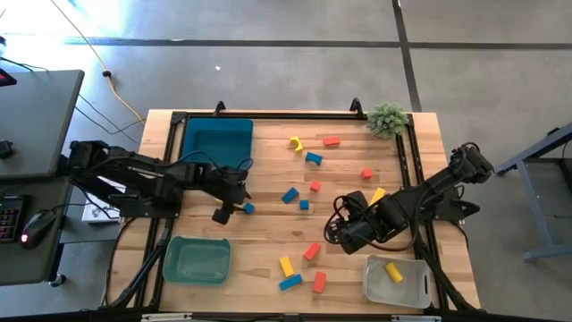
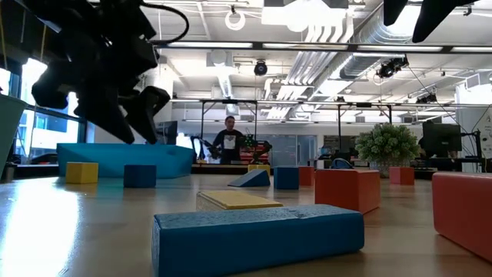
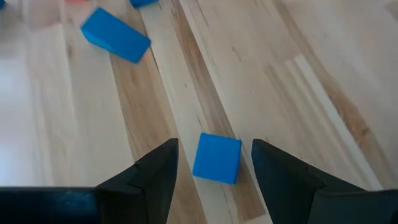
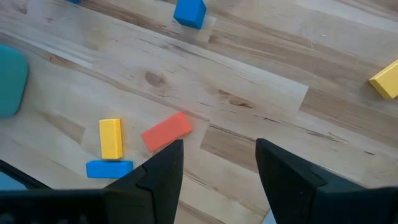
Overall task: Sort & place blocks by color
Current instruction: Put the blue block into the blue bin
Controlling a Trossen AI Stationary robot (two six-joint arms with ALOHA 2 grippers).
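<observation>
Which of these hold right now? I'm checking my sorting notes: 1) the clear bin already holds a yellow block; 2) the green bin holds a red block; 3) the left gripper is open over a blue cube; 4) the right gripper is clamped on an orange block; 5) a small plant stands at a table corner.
1) True: a yellow block lies in the clear bin.
2) False: the green bin shows no block in it.
3) True: the left gripper is open, with the blue cube between its fingers on the table.
4) False: the right gripper is open and holds nothing; the orange block lies beside it.
5) True: the plant stands at the far right corner.
</observation>
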